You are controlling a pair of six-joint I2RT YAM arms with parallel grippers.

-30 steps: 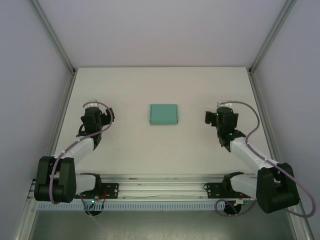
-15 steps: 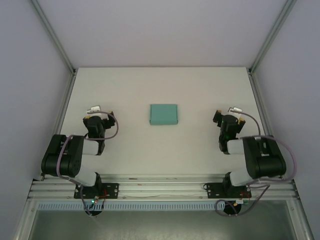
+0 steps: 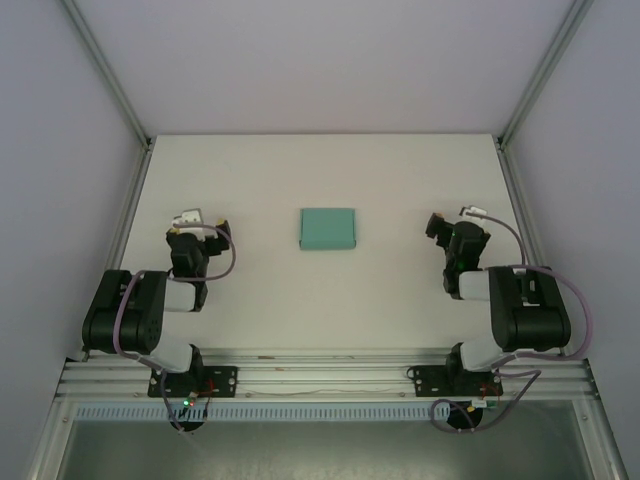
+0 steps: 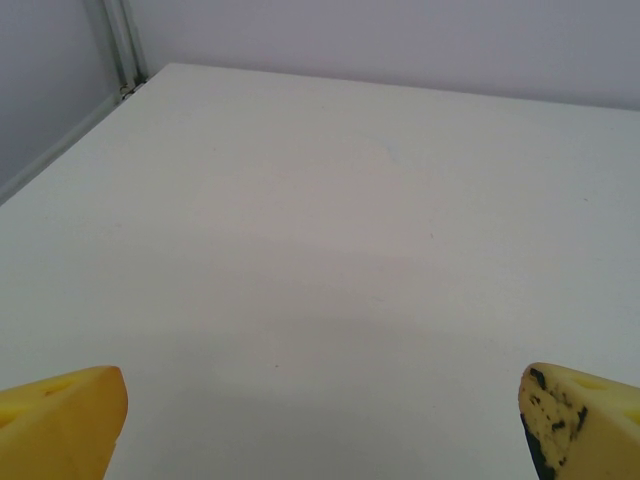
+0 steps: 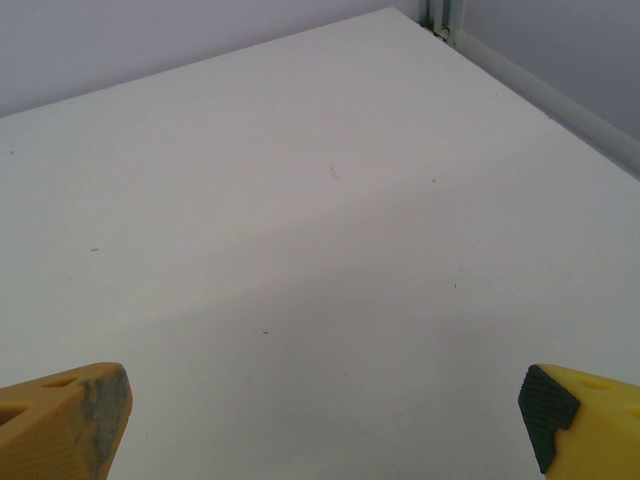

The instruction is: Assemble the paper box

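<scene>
Teal paper box [image 3: 328, 229] from above; wide-apart yellow fingers [image 4: 60, 425] from both wrists.

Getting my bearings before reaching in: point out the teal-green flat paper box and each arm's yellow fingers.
teal-green flat paper box [image 3: 328, 229]: top external view, centre of its top face.
left arm's yellow fingers [image 4: 60, 430]: left wrist view, on the lower-left finger.
right arm's yellow fingers [image 5: 60, 430]: right wrist view, on the lower-left finger.

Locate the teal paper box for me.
Top view: the teal-green flat rectangular paper box lies on the white table, midway between the left arm and right arm.
</scene>
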